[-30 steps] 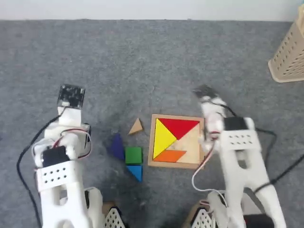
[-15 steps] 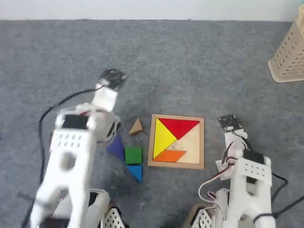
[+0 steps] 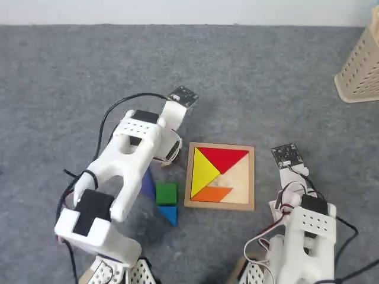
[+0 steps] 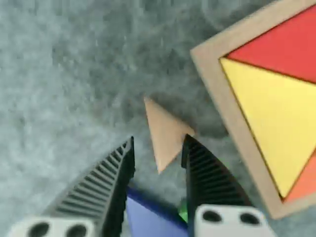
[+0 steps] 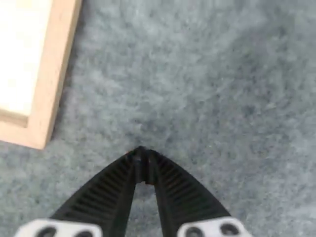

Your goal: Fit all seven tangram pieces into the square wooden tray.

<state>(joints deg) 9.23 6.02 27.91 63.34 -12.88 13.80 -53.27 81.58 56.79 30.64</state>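
The tray wall is crowding your left gripper, and the purple piece is lying close behind it. Open carpet is stretching beyond the tan triangle.

a grey, short-piled carpet covers the whole work surface, its nap mottled lighter and darker. a pale, plain wall strip runs along the far edge. a beige perforated basket stands at the far right corner, partly cut off. the light is soft and even.
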